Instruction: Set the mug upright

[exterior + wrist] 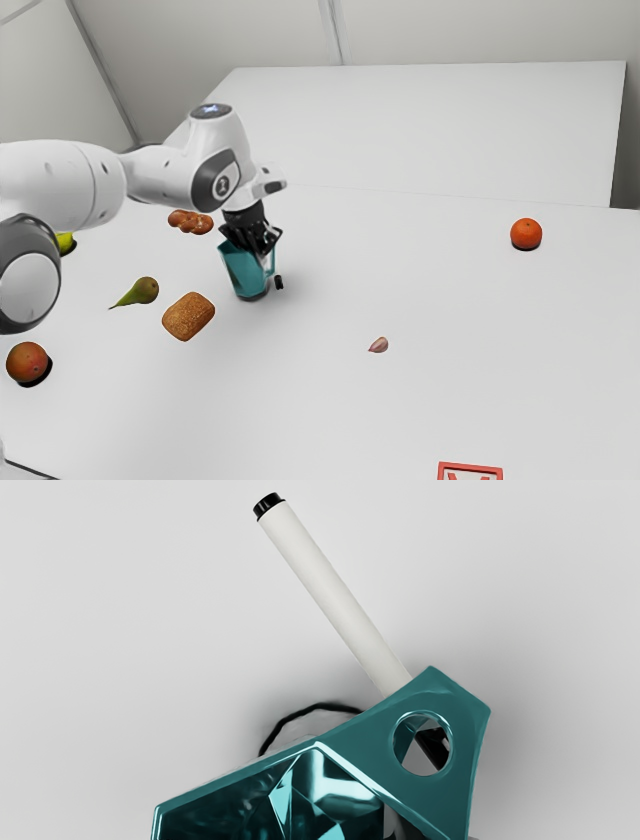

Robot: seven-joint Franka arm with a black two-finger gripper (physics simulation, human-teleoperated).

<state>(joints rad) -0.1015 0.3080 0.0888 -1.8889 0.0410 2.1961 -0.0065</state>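
Mug (243, 268), glossy, teal and angular-sided, and here's how it stands: mouth up, narrow base down over the pale grey counter (430, 290), with its handle toward the exterior view's right. Upright or very nearly so; a slight lean, or a small gap under the base, I can't rule out from here. That fits what the task wants, mouth to the ceiling.

And the black 2-part pincer (262, 251) is right down at the rim, coming in from above, which looks like the way to steer a mug by its wall. But apart, together or clamped on that wall? Can't tell, and whether it touches the mug at all is just as unclear. So it could be a mug being steadied by the rim, or simply a mug with the pincer close by.

Now the wrist view: 1 white cylindrical marker with black ends (335, 600) runs in under the handle (365, 760), its dark part peeking through the round hole. I'd call that a risk: if the base caught on it, the mug might rock.
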